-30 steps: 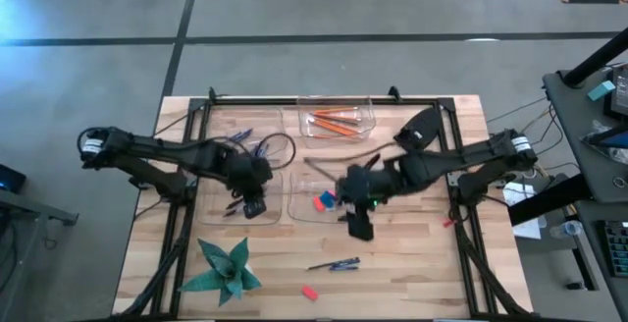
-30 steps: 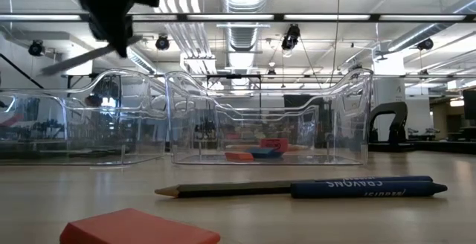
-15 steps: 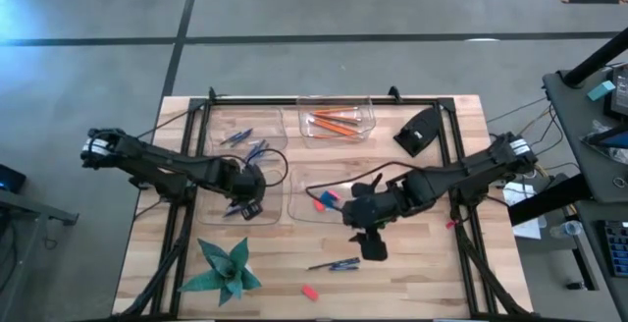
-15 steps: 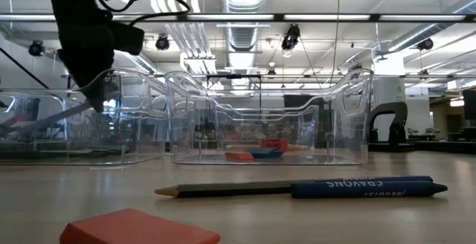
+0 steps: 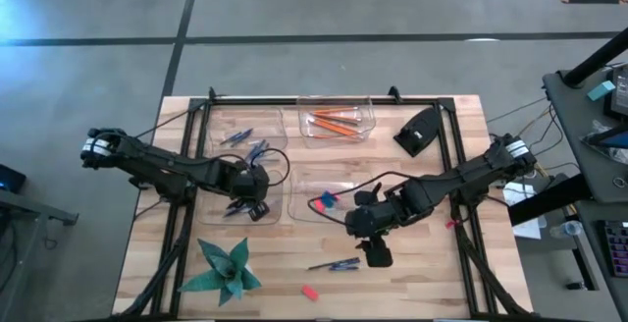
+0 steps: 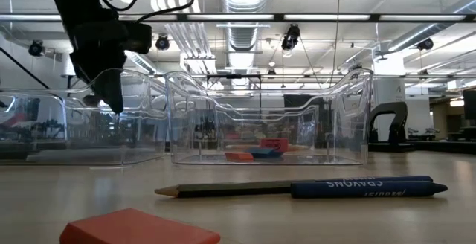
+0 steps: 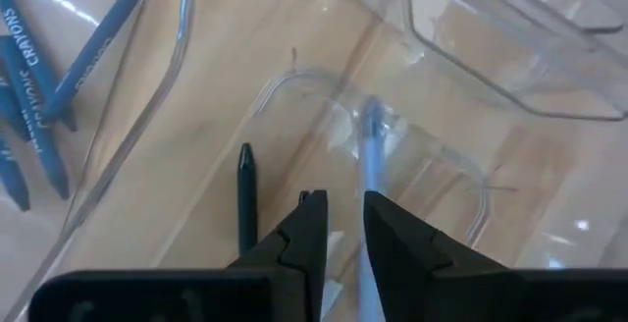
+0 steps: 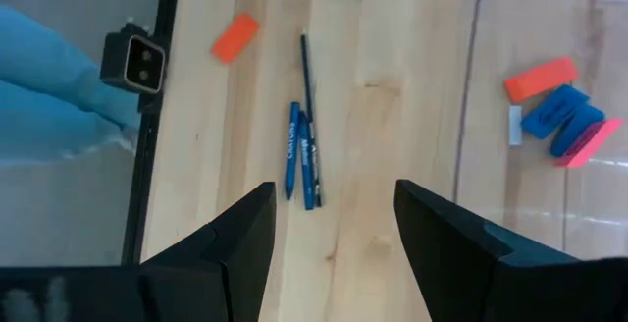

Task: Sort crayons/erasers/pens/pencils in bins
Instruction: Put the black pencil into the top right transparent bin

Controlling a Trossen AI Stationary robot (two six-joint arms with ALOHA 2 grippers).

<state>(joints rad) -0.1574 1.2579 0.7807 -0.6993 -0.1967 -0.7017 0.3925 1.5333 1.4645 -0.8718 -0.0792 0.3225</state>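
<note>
Two dark jointed arms, white bands near the shoulders, looping black cables, matte black wedge-shaped fingers

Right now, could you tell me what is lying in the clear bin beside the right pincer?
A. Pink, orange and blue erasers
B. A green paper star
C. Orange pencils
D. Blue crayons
A: the right wrist view shows the erasers grouped inside the clear bin, while the open right pincer hovers over the loose crayons on the table.

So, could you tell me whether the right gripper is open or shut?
Open. In its wrist view the right gripper has its fingers spread wide, empty, above the crayons on the table.
</note>
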